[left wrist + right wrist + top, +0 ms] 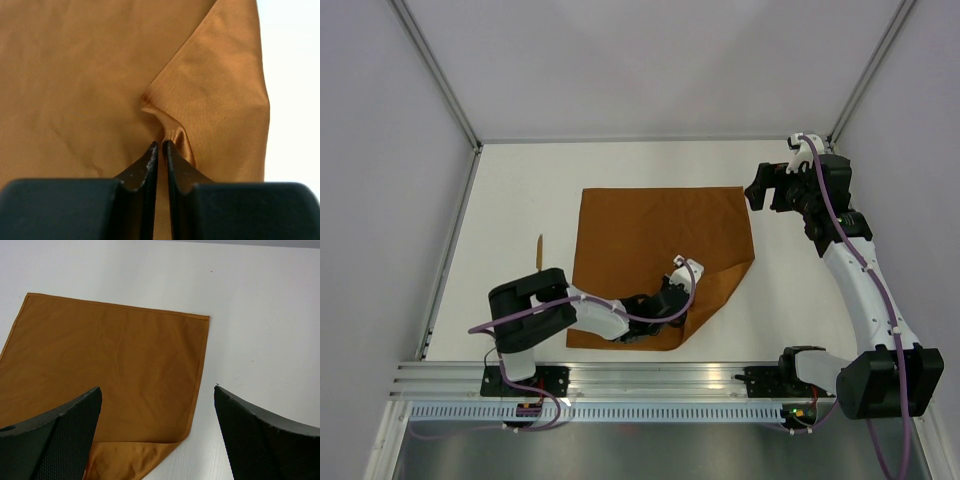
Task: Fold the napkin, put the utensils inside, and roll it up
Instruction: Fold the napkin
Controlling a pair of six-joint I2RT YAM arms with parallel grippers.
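The left gripper (160, 144) has its two fingers pressed almost together, pinching a small puckered ridge of the napkin (645, 228) right at the tip of a turned-over corner. That corner, the near right one, is drawn in over the cloth, and the rest of the napkin lies flat in the middle of the white table (520, 190). The right gripper (156, 390) hangs above the table by the napkin's far right corner with its fingers spread wide and nothing between them, and one thin dark utensil (539, 250) lies on the table just left of the cloth, not touching it.
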